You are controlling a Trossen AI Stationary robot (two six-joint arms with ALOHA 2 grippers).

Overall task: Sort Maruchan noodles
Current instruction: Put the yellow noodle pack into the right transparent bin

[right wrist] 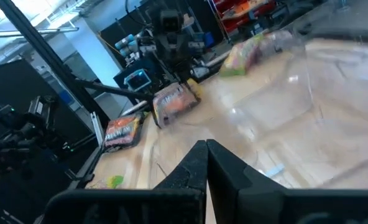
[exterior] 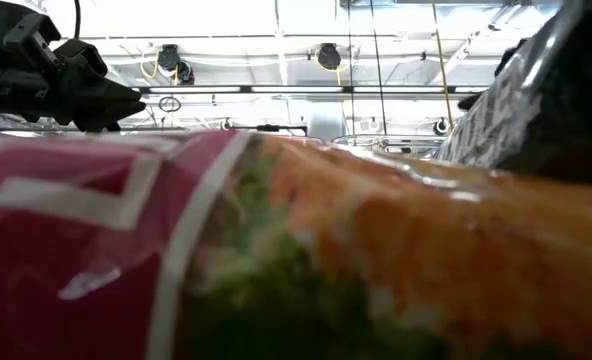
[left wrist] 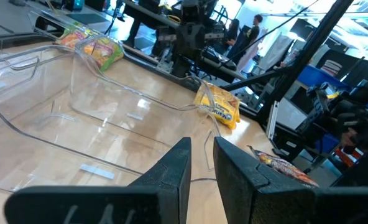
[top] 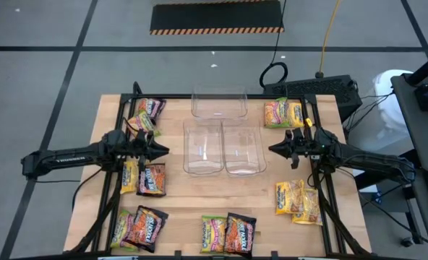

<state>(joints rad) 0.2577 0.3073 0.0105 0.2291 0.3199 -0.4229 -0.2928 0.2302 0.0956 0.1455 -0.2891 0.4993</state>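
Maruchan noodle packets lie flat on the wooden table around three clear bins. Pink-green and dark ones [top: 149, 110] lie at the far left, a yellow [top: 129, 175] and a dark one [top: 151, 179] under my left arm, and a pair [top: 228, 233] at the near edge. A pink-green and a yellow one lie far right and yellow ones [top: 298, 201] near right. My left gripper [top: 161, 150] hovers left of the bins, open by a narrow gap [left wrist: 201, 152], holding nothing. My right gripper [top: 273, 149] hovers right of the bins, shut [right wrist: 206, 149], holding nothing.
Three clear plastic bins stand mid-table: one at the far side [top: 218, 101] and two side by side [top: 203, 146] [top: 244, 146] between the grippers. A packet [exterior: 296, 250] right in front of the low camera fills its view. A black keyboard [top: 322, 88] lies beyond the table's far right corner.
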